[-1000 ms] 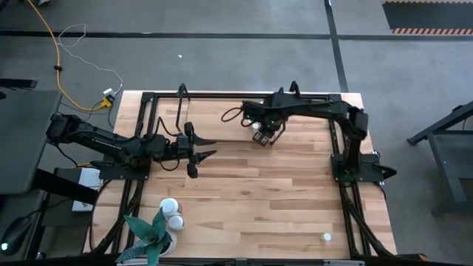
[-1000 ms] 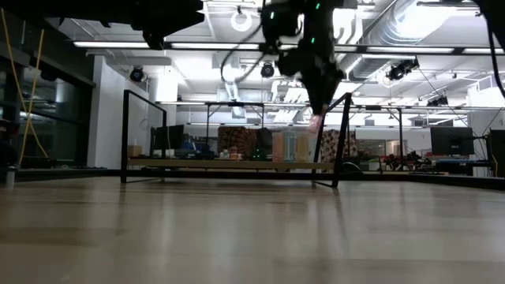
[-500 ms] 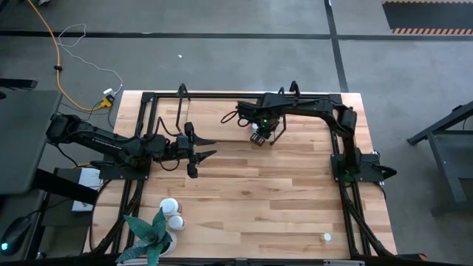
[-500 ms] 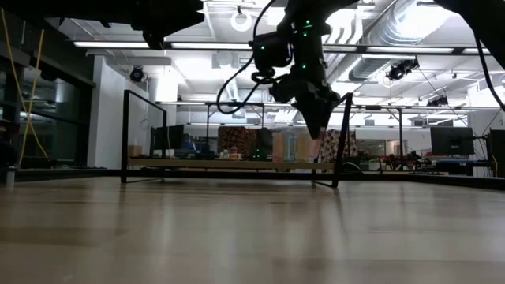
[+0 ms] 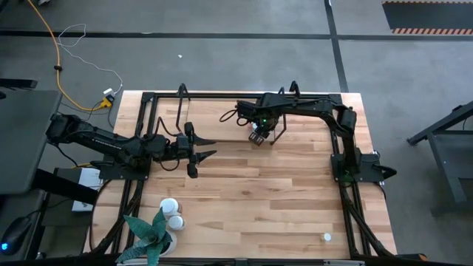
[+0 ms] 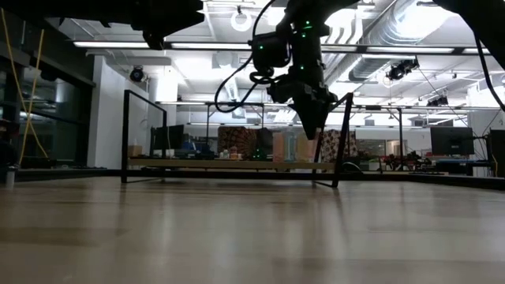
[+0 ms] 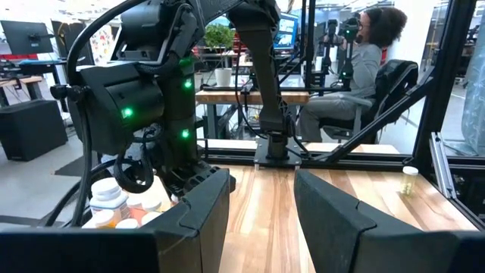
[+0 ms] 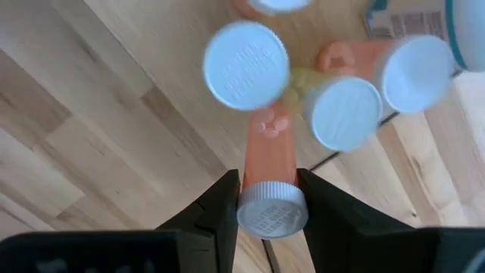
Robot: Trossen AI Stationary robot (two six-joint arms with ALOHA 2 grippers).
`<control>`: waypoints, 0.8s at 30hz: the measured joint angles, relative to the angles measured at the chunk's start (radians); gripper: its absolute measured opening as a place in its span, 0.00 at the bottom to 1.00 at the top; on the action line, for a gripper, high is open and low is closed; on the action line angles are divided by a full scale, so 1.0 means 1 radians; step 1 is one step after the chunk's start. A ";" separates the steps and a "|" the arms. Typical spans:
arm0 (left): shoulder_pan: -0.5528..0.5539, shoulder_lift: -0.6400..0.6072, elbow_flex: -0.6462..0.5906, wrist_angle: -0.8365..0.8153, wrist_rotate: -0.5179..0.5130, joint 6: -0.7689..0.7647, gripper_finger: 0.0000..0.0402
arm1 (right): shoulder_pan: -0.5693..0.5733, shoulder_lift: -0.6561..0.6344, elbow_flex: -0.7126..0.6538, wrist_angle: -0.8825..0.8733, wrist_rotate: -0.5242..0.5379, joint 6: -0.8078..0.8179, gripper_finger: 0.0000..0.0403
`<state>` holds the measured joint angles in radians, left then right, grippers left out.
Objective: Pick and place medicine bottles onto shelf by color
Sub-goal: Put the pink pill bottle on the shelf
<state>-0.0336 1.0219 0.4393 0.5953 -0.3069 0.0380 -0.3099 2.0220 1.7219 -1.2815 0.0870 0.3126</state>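
Observation:
My right gripper hangs over the shelf, a light-wood board in black tube hoops at the table's far side. It is shut on a small orange bottle with a white cap. Right under it, several orange bottles with white caps stand upright on the shelf board; they also show in the left wrist view. In the low view the right gripper is above the shelf board. My left gripper waits open and empty at the table's left middle, pointing toward the right edge. My right gripper pinches the orange bottle at its white-capped top end between its two fingers. The fingers come from above, pointing down. The bottle hangs upright below them, cap up, its bottom among the standing bottles; whether it touches the board I cannot tell.
Two larger white bottles stand beside a green plant in a white pot at the near left. One tiny bottle stands near the near right corner and shows in the left wrist view. A person sits beyond the table.
My right gripper has gone a little toward the table's left edge over the shelf, and a little down, still shut on the orange bottle. It now hangs right above the group of standing bottles.

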 joint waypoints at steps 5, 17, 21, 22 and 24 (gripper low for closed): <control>0.000 0.000 0.000 0.000 0.000 0.000 0.35 | -0.003 0.007 -0.004 0.034 -0.064 -0.005 0.28; 0.000 0.000 0.000 0.000 0.000 0.000 0.35 | -0.005 0.004 -0.004 0.045 -0.048 -0.004 0.28; 0.000 0.000 0.000 0.000 0.000 0.000 0.35 | -0.005 0.004 -0.004 0.045 -0.026 0.000 0.29; 0.000 0.000 0.000 0.000 0.000 0.000 0.35 | -0.005 0.004 -0.004 0.045 -0.021 0.000 0.29; 0.000 0.000 0.000 0.000 0.000 0.000 0.35 | -0.005 0.003 -0.004 0.045 -0.016 0.000 0.30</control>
<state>-0.0336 1.0218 0.4393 0.5953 -0.3069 0.0380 -0.3148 2.0254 1.7184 -1.2369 0.0714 0.3130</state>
